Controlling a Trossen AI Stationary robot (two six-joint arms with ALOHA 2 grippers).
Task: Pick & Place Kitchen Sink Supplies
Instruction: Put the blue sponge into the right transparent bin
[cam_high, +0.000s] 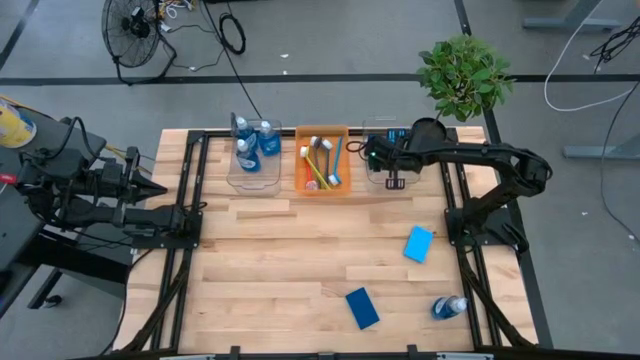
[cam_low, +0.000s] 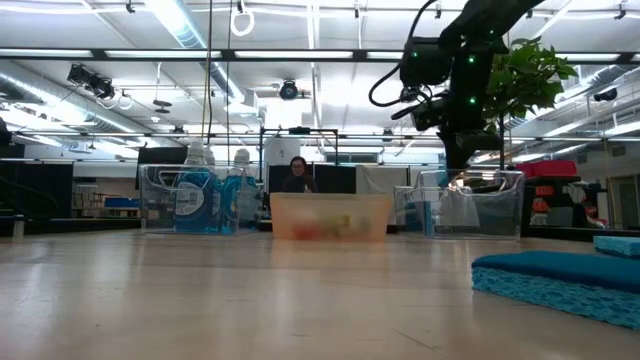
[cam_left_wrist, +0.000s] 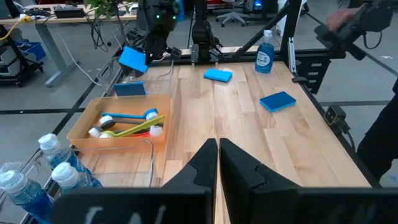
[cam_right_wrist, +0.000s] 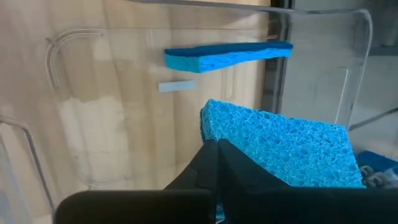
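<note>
The right tool (cam_right_wrist: 214, 149) is pinched shut on the corner of a blue sponge (cam_right_wrist: 286, 149) and hangs over the clear bin (cam_high: 385, 160) at the far right of the bin row. From overhead the arm covers most of that bin, so the held sponge is barely visible there. The wrist shot is much better: the sponge shows at the lower right of centre but is partly hidden by the fingers, so I can't tell which way its long side runs. A second sponge (cam_right_wrist: 227, 55) sits inside the bin, seen edge-on, its long side running along the bin's wall.

The left tool (cam_left_wrist: 217, 162) waits off the left edge of the counter (cam_high: 290, 260), fingers pressed together on nothing.

Two more sponges lie flat on the counter: one (cam_high: 419, 243) near the right arm's base, and one (cam_high: 362, 307) toward the front, long side angled diagonally. A bottle (cam_high: 449, 306) of blue liquid stands upright near the front right corner, cap up.

The orange bin (cam_high: 322, 158) in the middle holds brushes (cam_high: 322, 165) in a heap with handles mostly along the bin's length. In the low view they're just coloured blurs. The left clear bin (cam_high: 254, 158) holds upright bottles (cam_high: 252, 140), at least three, overlapping. A potted plant (cam_high: 464, 72) stands behind the right bin.
</note>
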